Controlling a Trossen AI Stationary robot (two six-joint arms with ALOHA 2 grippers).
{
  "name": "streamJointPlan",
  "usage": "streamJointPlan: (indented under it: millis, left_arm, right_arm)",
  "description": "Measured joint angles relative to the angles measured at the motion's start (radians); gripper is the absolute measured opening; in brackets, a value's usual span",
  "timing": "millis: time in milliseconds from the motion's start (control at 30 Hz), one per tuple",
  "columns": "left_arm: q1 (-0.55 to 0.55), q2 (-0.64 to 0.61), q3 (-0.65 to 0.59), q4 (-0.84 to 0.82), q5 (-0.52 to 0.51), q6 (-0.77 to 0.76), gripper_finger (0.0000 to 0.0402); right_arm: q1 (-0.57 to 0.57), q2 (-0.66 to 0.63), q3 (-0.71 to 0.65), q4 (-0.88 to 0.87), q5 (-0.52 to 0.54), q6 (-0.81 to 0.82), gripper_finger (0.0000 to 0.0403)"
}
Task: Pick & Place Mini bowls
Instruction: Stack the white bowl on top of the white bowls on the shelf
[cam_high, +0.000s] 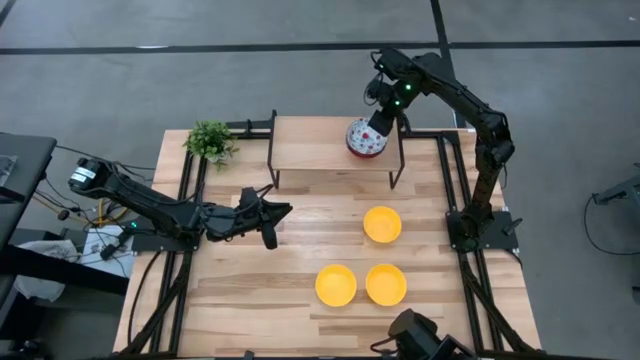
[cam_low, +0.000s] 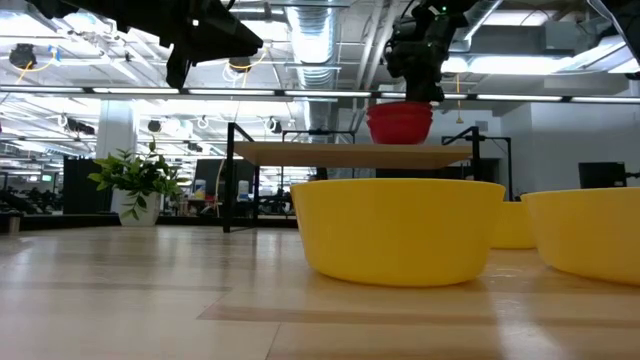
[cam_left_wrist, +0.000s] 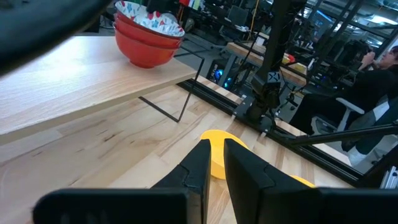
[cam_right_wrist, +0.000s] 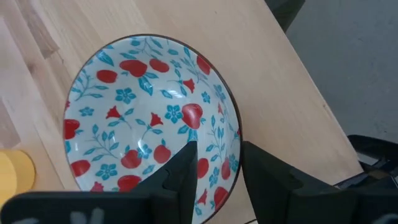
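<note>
The right pincer (cam_high: 378, 128) sits at the stack of floral bowls (cam_high: 366, 139) on the raised wooden shelf (cam_high: 310, 143). In the right wrist view its two fingers (cam_right_wrist: 186, 171) straddle the rim of the top bowl, one inside the bowl and one outside, set a narrow gap apart on that rim. Whether the pads press the rim cannot be told.

The floral stack stands near the right end of the shelf. The top bowl is white inside with red flowers and blue leaves; the outsides are glossy red. The left wrist view shows at least two bowls nested; an exact count cannot be told.

Three yellow bowls stand on the table (cam_high: 250, 290) in front of the shelf, each empty. One yellow bowl (cam_high: 382, 224) lies nearest the shelf; the other two (cam_high: 336, 285) (cam_high: 386, 284) stand side by side farther from it, close together.

The left pincer (cam_high: 272, 225) hovers above the table in front of the left half of the shelf, well apart from every bowl. Its fingers stand nearly together and hold nothing.

A potted plant (cam_high: 210, 140) stands just beside the left end of the shelf.
</note>
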Motion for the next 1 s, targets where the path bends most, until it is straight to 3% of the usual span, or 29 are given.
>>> streamJointPlan:
  millis: [667, 900, 1000]
  left_arm:
    - [0.000, 0.000, 0.000, 0.000, 0.000, 0.000, 0.0044]
    - [0.000, 0.000, 0.000, 0.000, 0.000, 0.000, 0.0044]
    - [0.000, 0.000, 0.000, 0.000, 0.000, 0.000, 0.0044]
  right_arm:
    - [0.000, 0.000, 0.104, -0.027, 0.000, 0.006, 0.0113]
    - [0.006, -0.001, 0.080, -0.049, -0.130, -0.032, 0.0100]
    - [0.006, 0.000, 0.062, -0.049, -0.138, -0.076, 0.0082]
